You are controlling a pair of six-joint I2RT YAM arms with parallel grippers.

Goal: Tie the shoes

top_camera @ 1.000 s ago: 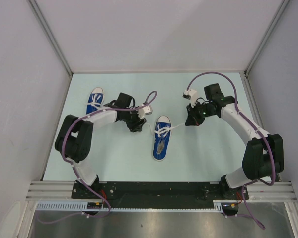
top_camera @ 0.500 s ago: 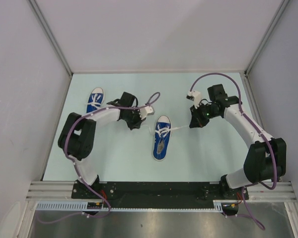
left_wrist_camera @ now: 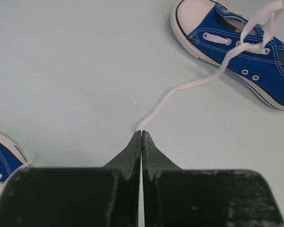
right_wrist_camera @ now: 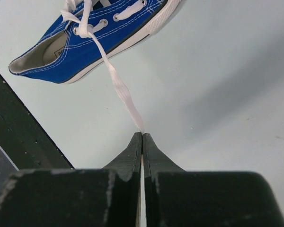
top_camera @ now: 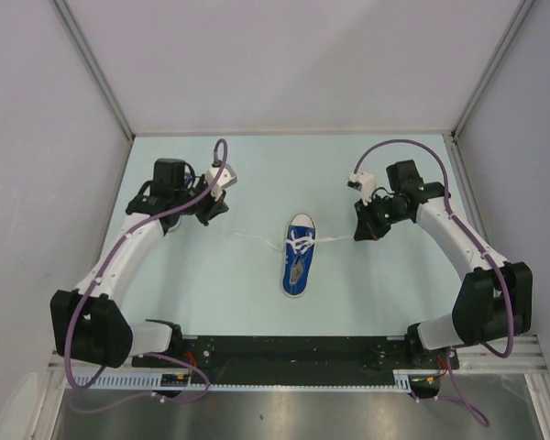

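One blue shoe [top_camera: 296, 259] lies mid-table, its white toe cap away from the arms' bases. Its white laces run out to both sides. My left gripper [top_camera: 216, 216] is shut on the end of the left lace [left_wrist_camera: 180, 89], well left of the shoe [left_wrist_camera: 236, 52]. My right gripper [top_camera: 358, 235] is shut on the right lace [right_wrist_camera: 120, 90], close to the right of the shoe [right_wrist_camera: 94, 42]. Only a part of the second shoe [left_wrist_camera: 2, 158] shows, at the lower left of the left wrist view. In the top view my left arm hides it.
Grey walls enclose the pale table [top_camera: 257, 174] on the left, back and right. A black base rail [top_camera: 293, 353] runs along the near edge and shows as a dark strip [right_wrist_camera: 19, 132] in the right wrist view.
My left gripper has shut on the left lace and swung back and to the left, drawing the lace out. My right gripper has shifted slightly right, still shut on its lace.
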